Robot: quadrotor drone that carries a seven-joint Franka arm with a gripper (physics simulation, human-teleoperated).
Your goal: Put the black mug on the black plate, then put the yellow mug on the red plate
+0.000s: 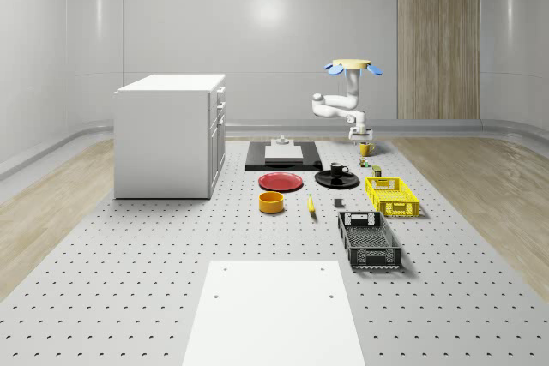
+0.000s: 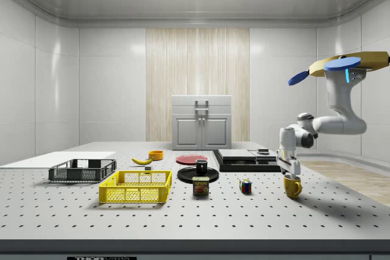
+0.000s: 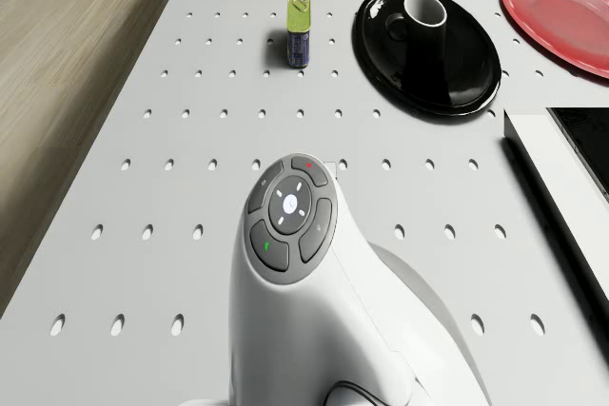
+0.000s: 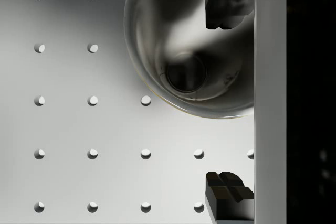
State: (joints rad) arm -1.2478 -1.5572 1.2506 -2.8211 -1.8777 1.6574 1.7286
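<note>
Item: yellow mug [image 2: 292, 187], on bench [image 2: 183, 217] directly beneath tool [image 2: 290, 172]; fingers [image 4: 227, 195] spread wide, empty (one inside rim). Advice: close squarely on wall before lifting. Drone [image 2: 347, 65] hovers above.

The grey perforated table [image 1: 129, 289] carries a white cabinet [image 1: 169, 135] at the whole-scene view's left. Near the middle lie a red plate [image 1: 281, 182], a black plate [image 1: 337, 180], an orange bowl [image 1: 272, 202] and a banana [image 1: 310, 204]. To the right stand a yellow crate [image 1: 392, 196] and a black crate [image 1: 369, 240].
</note>
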